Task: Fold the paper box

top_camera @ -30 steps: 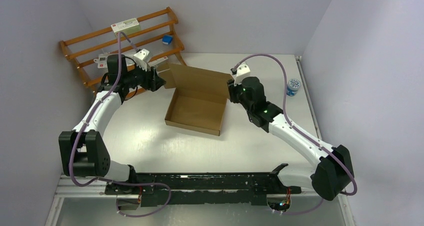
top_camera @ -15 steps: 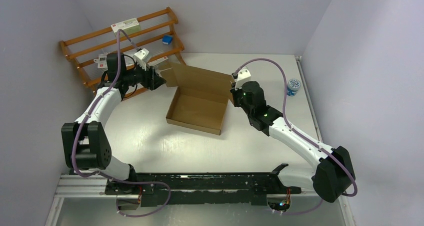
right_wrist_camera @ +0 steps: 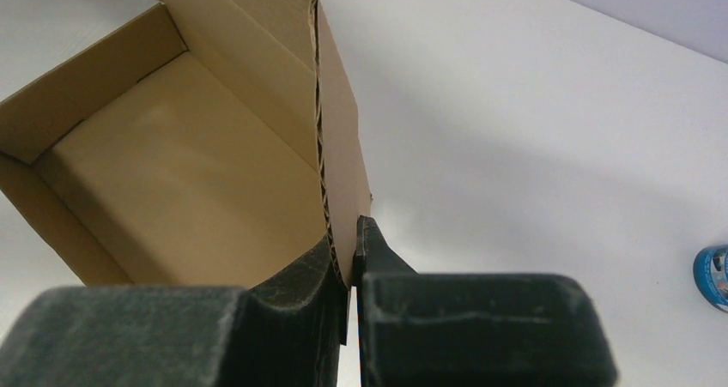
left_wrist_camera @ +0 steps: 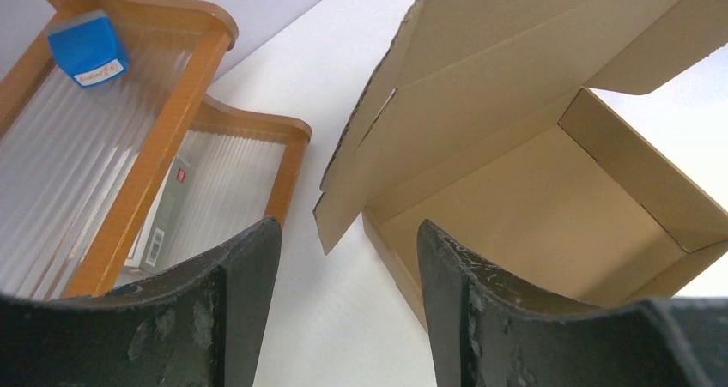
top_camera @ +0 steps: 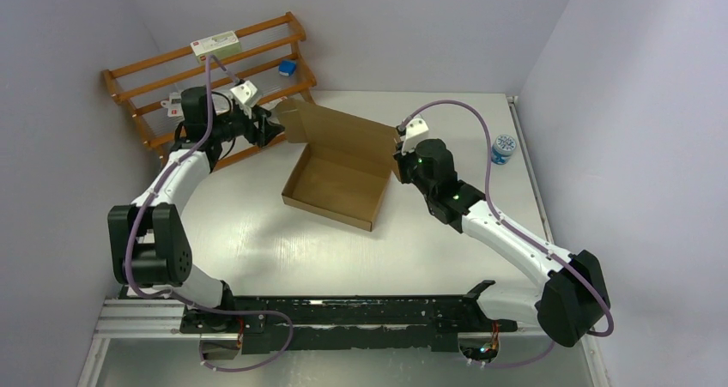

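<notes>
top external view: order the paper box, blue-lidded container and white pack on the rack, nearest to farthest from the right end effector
1. paper box, its right side pinched in the right end effector
2. blue-lidded container, off to the right
3. white pack, far back left

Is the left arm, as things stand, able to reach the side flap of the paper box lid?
Likely yes: the left arm points its open jaws at the paper box flap, and nothing stands between.
</notes>
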You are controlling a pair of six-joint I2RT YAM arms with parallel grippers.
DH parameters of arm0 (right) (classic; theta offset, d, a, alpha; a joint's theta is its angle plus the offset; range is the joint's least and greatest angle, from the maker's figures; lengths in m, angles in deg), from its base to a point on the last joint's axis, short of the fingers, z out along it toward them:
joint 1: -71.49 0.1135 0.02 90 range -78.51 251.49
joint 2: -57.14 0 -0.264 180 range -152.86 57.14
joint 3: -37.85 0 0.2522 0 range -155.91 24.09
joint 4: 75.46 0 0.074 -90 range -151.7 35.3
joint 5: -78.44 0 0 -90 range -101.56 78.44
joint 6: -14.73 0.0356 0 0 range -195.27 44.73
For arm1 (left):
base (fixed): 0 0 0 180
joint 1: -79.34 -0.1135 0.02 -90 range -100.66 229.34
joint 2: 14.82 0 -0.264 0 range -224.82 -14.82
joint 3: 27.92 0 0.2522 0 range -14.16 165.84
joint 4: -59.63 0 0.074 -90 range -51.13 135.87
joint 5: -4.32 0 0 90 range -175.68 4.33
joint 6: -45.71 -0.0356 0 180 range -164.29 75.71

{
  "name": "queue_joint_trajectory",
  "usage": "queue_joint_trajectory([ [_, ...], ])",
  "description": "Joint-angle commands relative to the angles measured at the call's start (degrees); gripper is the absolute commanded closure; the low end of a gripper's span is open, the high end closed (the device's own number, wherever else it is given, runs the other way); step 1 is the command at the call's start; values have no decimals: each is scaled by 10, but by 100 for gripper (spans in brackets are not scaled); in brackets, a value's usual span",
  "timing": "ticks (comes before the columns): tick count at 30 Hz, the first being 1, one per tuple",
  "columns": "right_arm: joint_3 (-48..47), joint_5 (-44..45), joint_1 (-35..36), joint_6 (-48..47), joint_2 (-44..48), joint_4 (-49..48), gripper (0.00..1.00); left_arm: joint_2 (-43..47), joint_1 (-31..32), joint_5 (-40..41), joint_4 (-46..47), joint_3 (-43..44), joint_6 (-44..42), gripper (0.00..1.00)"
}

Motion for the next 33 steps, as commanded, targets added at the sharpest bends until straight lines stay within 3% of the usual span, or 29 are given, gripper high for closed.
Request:
queue_joint_trajectory([
  [1, -2, -11, 0, -5, 12, -13, 92, -18, -5, -60, 124, -30, -18, 35],
  [13, -8, -33, 0, -6, 10, -8, 94, -66, -5, -113, 230, -43, -13, 47],
  [20, -13, -52, 0, -12, 9, 0, 98, -84, -5, -98, 295, -37, 7, 41],
  [28, -12, -61, 0, -16, 14, -1, 100, -106, -6, -62, 242, -4, -51, 33],
  [33, -16, -67, 0, -19, 11, 2, 100, -126, -7, -107, 242, 19, -42, 34],
])
